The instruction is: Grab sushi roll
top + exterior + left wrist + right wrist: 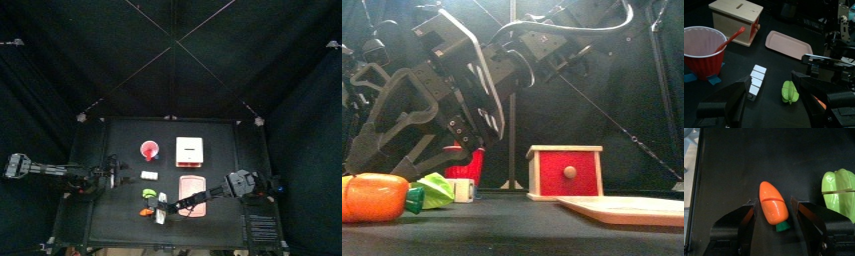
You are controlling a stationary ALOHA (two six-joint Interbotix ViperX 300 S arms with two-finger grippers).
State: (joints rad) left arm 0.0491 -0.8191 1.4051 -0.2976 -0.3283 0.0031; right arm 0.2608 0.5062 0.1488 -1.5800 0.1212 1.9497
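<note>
The sushi roll (148, 176) is a small white chunk on the table in front of the red cup (150, 151). It also shows in the left wrist view (755, 80) and in the front view (464, 190). My left gripper (771, 107) is open and empty, a short way left of the roll and pointing at it. My right gripper (779, 223) has reached across the table. Its jaws stand open on either side of the orange carrot (773, 203), which lies on the table. The small green item (839, 190) lies between the carrot and the roll.
A wooden box with a red front (189, 148) stands right of the cup. A pink tray (191, 193) lies at the front right, under my right arm. In the front view the carrot (372, 197) and the tray lie nearest the table's front edge.
</note>
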